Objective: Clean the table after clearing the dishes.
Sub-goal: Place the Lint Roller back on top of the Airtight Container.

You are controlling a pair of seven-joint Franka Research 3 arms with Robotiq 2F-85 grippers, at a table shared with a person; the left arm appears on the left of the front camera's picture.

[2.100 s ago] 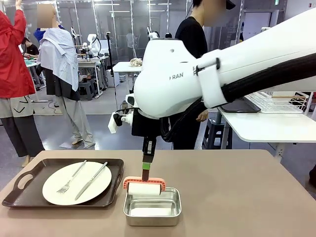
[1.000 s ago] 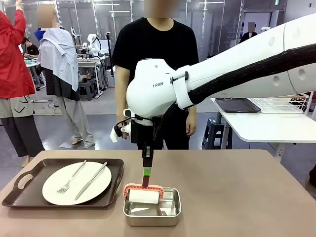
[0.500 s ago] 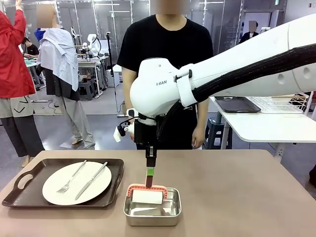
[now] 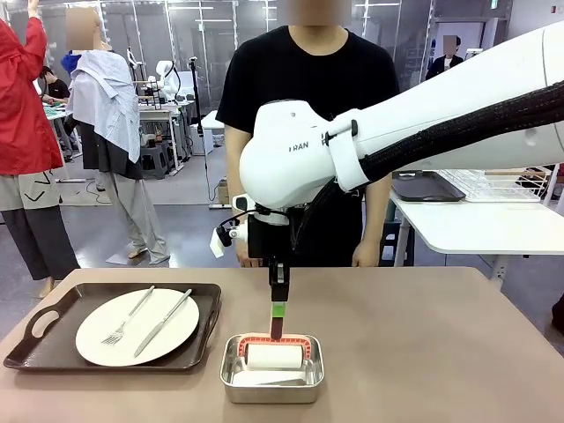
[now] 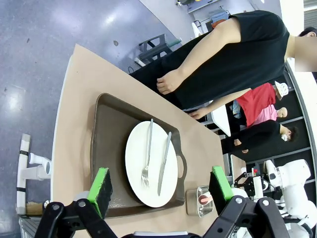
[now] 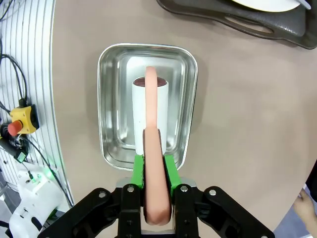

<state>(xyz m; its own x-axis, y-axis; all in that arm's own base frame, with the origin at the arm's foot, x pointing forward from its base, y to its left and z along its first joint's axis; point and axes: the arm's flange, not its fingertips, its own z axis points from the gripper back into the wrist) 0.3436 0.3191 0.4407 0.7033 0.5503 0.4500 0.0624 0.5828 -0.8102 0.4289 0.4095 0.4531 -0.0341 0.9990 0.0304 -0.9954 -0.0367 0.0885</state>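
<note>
A robotics lab in an open hall: grey floor (image 4: 185, 231), glass partitions (image 4: 189, 44) at twelve o'clock, cluttered workbenches (image 4: 163, 113) at ten o'clock, a white side surface (image 4: 476, 227) with a wire rack (image 4: 493, 185) at three o'clock, and a yellow emergency-stop box (image 6: 19, 119) just beside the taupe surface (image 6: 237, 124).

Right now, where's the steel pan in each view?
Front: steel pan bottom centre, right of the brown tray.
Left wrist: steel pan small, lower right, beside the brown tray.
Right wrist: steel pan centre-left, under the lint roller; brown tray along top edge.
Shared landmark: the brown tray.
</note>
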